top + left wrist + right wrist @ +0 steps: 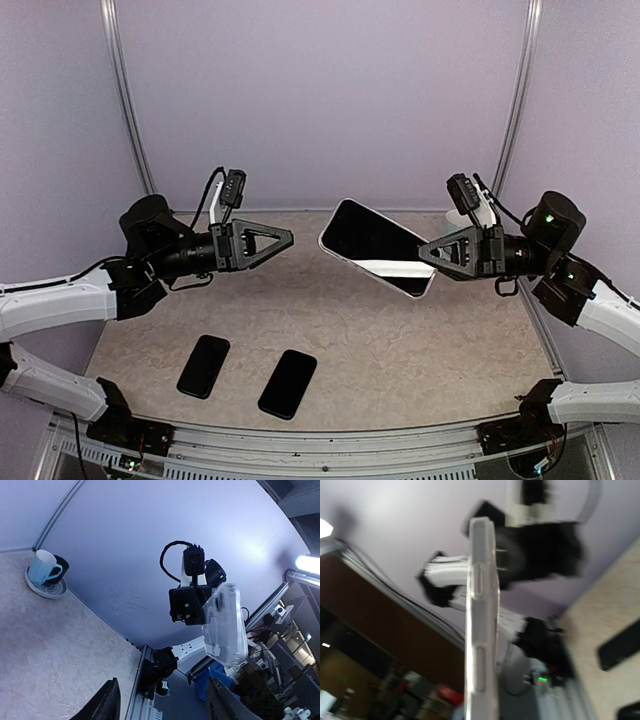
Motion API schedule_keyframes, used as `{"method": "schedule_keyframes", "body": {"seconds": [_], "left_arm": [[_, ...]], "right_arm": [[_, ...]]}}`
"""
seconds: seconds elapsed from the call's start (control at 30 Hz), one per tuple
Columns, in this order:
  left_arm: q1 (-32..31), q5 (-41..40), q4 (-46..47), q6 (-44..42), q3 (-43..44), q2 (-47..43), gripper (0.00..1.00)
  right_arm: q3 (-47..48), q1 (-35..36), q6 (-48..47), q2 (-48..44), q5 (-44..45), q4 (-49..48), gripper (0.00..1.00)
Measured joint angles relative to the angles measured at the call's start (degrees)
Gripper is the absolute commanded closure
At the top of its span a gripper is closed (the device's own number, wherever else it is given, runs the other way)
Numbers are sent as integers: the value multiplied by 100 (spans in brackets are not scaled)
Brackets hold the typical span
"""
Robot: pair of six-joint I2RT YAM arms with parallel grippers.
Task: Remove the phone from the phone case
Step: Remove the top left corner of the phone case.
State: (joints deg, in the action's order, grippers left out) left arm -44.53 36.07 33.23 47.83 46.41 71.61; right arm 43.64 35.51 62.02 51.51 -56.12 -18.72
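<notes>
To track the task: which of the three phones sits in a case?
The raised phone, clear-cased, pinched by the right gripper; the two dark phones lie bare on the table.

My left arm [55,300]: white shell links between round black joints.
My right arm [612,322]: the same white shells, with a green light [547,214] on its black joint housing.
My left gripper [288,238]: black, with triangular cut-out fingers.
My right gripper [424,252]: black, same triangular frame.
My left wrist camera [232,187]: small black box on a white bracket.
My right wrist camera [461,188]: alike.
My cable [207,192]: thin, black, looped.
</notes>
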Motion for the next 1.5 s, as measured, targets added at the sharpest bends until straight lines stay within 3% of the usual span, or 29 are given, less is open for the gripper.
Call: {"method": "schedule_keyframes", "body": {"seconds": [0.13, 0.33, 0.57, 0.77, 1.13, 1.5], "left_arm": [[142, -59, -675, -533, -306, -1012, 14], [188, 223, -1545, -1215, -168, -1790, 12], [46, 1008, -2380, -1727, 752, -1010, 13], [-378, 1279, -3016, -2133, 1635, -221, 22], [-544, 1486, -3300, -2420, 2159, 584, 52], [-566, 1652, -3554, -2498, 2251, 667, 57]], "right_arm": [[39, 0, -1023, 13, 46, 754, 100], [179, -2, -2249, 199, -199, 1261, 100], [612, 0, -3237, 573, -621, 1759, 100], [855, 26, -3639, 782, -857, 2116, 100], [1257, 278, -4227, 1119, -994, 2852, 100], [1268, 282, -4485, 1123, -994, 3126, 100]]}}
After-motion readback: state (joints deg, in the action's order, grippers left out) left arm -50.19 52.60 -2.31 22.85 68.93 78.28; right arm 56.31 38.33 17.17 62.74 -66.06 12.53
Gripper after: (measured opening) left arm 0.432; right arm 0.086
